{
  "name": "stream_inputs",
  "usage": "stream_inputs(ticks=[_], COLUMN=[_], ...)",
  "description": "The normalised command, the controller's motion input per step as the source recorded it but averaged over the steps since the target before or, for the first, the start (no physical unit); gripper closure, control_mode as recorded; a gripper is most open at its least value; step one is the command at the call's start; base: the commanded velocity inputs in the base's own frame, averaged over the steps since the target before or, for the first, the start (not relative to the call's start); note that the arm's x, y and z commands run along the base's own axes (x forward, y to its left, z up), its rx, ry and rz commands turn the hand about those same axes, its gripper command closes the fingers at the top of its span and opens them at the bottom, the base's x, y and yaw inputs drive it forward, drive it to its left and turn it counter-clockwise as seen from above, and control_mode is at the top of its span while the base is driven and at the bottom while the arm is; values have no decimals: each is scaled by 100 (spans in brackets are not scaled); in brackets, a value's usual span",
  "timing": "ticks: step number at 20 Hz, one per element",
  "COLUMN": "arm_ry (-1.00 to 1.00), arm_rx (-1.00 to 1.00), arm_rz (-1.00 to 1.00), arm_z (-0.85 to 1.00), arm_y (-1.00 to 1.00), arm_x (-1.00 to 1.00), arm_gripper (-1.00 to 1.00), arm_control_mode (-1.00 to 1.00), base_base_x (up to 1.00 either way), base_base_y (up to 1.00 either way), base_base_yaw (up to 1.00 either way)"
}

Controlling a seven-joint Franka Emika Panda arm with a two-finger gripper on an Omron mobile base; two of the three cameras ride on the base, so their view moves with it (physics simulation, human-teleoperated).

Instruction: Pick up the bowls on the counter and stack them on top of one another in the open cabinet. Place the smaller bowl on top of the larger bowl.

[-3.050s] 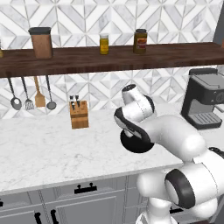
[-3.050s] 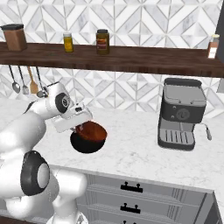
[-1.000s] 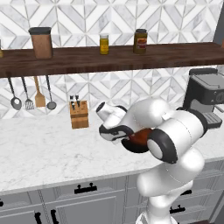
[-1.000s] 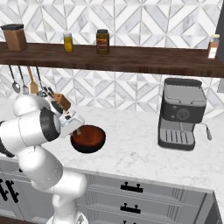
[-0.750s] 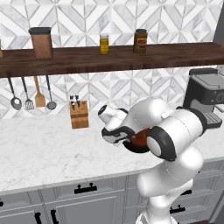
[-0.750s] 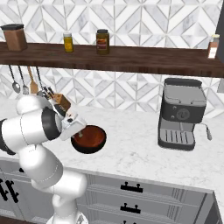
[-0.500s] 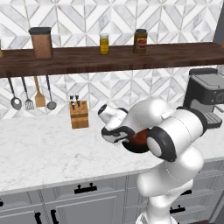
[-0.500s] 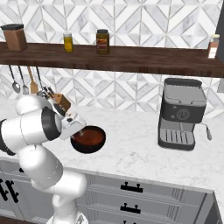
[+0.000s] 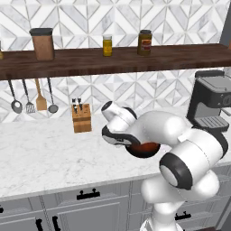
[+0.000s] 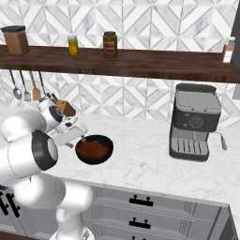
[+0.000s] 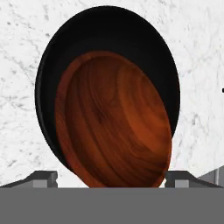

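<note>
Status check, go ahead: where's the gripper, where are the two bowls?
Gripper at the smaller bowl's rim, grip unclear. Smaller bowl appears nested inside larger bowl, both over the counter. No obstruction seen nearby.

Kitchen things by the wall
A wooden knife block (image 9: 81, 118) stands below a dark shelf (image 9: 113, 61) with 2 jars (image 9: 107, 45) on it. 4 hanging utensils (image 9: 34, 95). A grey coffee machine (image 10: 194, 122) stands far right.
</note>
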Motion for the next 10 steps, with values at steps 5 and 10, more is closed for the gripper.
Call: stream_inputs(ticks=[5, 10], arm_ry=[-2, 0], arm_rx=[8, 9], arm_rz=[0, 1], arm_z=[-13, -55], arm_y=[0, -4], arm_x=[-12, 1], arm_gripper=[-100, -100], arm_control_mode=[-100, -100], base_base_x=[0, 0], base_base_y=[0, 0], base_base_yaw=[0, 0])
